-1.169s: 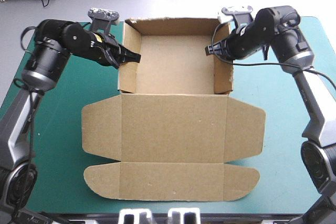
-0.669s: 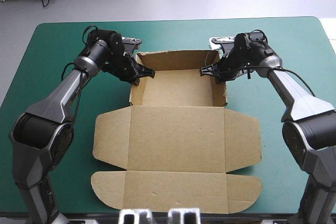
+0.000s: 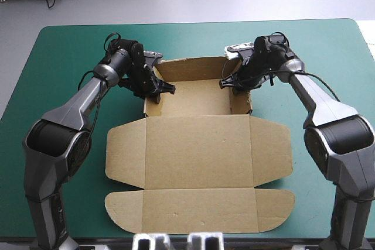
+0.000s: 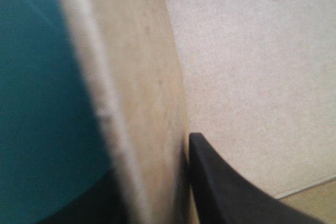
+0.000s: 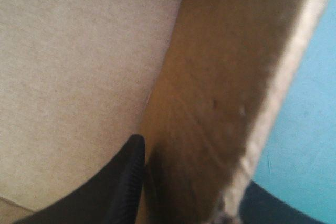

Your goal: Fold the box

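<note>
Box (image 3: 199, 144) is set mid-way on the teal-green desk (image 3: 58, 57) in the high view, lid flat, its raised side walls between the opening fingers of the left tool (image 3: 164, 90) and right tool (image 3: 227, 83). In the left wrist view, the left wall (image 4: 142, 77) is between opening black fingers (image 4: 226, 192), one inside and one outside. In the right wrist view, the right wall (image 5: 220, 93) sits likewise.

Brown cardboard box (image 3: 199, 139): walls raised, lid flat.
Left tool (image 3: 166, 89): opening around box's left wall.
Right tool (image 3: 226, 81): opening around box's right wall.
</note>
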